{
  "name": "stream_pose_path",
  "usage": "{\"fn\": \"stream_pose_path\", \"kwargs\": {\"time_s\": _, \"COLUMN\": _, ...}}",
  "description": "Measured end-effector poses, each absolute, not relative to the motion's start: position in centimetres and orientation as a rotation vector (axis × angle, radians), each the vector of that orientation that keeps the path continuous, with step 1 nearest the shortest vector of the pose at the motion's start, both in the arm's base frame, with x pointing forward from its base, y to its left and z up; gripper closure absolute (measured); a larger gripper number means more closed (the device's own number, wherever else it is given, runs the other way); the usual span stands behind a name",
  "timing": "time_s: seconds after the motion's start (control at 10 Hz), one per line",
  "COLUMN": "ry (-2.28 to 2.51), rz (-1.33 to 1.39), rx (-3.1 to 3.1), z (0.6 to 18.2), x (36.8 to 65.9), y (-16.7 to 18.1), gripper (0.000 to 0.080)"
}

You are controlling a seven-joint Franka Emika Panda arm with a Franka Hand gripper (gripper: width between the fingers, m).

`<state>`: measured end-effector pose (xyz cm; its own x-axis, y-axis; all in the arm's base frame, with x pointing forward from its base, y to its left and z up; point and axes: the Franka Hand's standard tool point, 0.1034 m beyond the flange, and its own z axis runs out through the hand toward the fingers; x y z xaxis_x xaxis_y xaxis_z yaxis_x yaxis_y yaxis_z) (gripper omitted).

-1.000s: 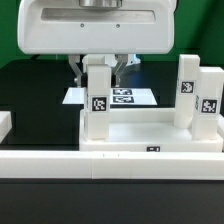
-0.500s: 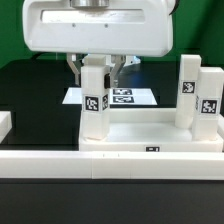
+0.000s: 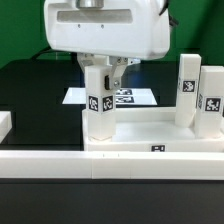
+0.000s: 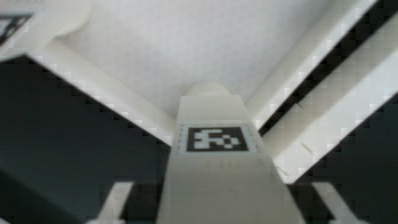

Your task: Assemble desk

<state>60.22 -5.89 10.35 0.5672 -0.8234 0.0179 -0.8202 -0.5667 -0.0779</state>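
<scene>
The robot's two-finger hand (image 3: 104, 68) was clenched on the upper end of a short white plastic square-section leg (image 3: 99, 100), one finger on either side, as the wrist view confirmed with the leg (image 4: 215, 140) rising between the two fingers (image 4: 116, 200). The leg stood upright at the corner of the large white rectangular rimmed desk top (image 3: 150, 128) toward the exterior view's left, its lower end at or just inside the rim; whether it was fully seated in a socket could not be told. A black-and-white square tag faced the exterior camera on the leg's lower half. Two further white legs (image 3: 186, 88) stood upright and close together at the desk top's end toward the exterior view's right, each bearing a tag. The desk top lay on the black counter (image 3: 35, 85), just behind a long plain white rail (image 3: 60, 162) spanning the foreground. Behind the desk top, the flat white marker board (image 3: 128, 97) lay on the counter.
</scene>
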Motion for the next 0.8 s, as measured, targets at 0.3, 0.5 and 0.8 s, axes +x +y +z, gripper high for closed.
{"fn": "stream_pose_path", "kwargs": {"time_s": 0.3, "ry": 1.778, "rz": -0.070, "rx": -2.503, "z": 10.31, "x": 60.28, "y": -5.76, "gripper": 0.0509}}
{"fn": "stream_pose_path", "kwargs": {"time_s": 0.5, "ry": 1.810, "rz": -0.068, "rx": -2.477, "z": 10.31, "x": 60.30, "y": -5.73, "gripper": 0.0509}}
{"fn": "stream_pose_path", "kwargs": {"time_s": 0.8, "ry": 1.681, "rz": -0.061, "rx": -2.571, "z": 10.36, "x": 60.27, "y": -5.78, "gripper": 0.0225}}
